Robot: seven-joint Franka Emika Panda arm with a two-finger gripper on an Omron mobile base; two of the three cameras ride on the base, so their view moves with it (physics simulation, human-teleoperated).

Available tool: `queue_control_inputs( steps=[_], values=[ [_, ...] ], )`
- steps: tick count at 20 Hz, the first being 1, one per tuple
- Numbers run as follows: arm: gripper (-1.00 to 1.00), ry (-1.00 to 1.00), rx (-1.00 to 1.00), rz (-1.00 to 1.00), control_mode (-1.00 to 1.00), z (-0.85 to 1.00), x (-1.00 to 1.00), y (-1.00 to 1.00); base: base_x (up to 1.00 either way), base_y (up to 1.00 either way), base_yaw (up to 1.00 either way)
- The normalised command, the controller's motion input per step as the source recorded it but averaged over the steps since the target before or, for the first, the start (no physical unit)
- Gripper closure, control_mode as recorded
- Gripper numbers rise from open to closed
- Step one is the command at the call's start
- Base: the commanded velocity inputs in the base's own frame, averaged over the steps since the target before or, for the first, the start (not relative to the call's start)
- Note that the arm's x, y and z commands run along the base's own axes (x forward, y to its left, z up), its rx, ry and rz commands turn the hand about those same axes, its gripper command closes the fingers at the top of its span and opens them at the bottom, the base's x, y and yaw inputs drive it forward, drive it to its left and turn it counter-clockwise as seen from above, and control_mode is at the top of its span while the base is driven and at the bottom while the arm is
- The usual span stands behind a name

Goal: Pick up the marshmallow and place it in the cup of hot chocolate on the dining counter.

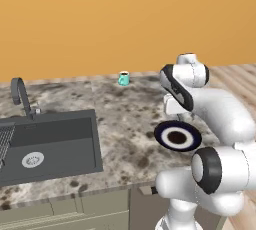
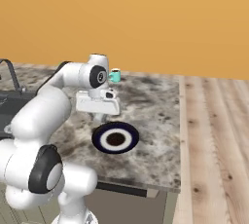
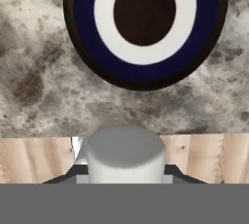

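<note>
Teal mug (image 1: 123, 78), navy-and-white plate (image 1: 177, 136), mottled grey-brown granite counter (image 1: 125, 119)

The plate (image 3: 145, 28) is cut by the hand view's top edge.

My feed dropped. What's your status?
Claw shut on marshmallow, above plate. Cup of hot chocolate at counter's far edge. Path open.

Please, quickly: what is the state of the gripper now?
Gripper: jaws shut on the marshmallow, held above the dining counter near the plate.
</note>
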Motion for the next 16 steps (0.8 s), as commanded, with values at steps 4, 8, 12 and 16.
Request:
queue_control_inputs(
  steps=[4, 8, 12, 16],
  values=[
    [1.0, 0.04, 0.01, -0.01, -1.0, 0.91, -0.38, 0.51, 0.0, 0.0, 0.0],
    [1.0, 0.01, 0.01, -0.04, -1.0, 0.65, -0.42, 0.05, 0.0, 0.0, 0.0],
    [1.0, 0.0, 0.0, -0.05, -1.0, 0.29, -0.42, -0.01, 0.0, 0.0, 0.0],
    [1.0, 0.0, 0.0, -0.04, -1.0, 0.15, -0.56, -0.01, 0.0, 0.0, 0.0]
  ],
)
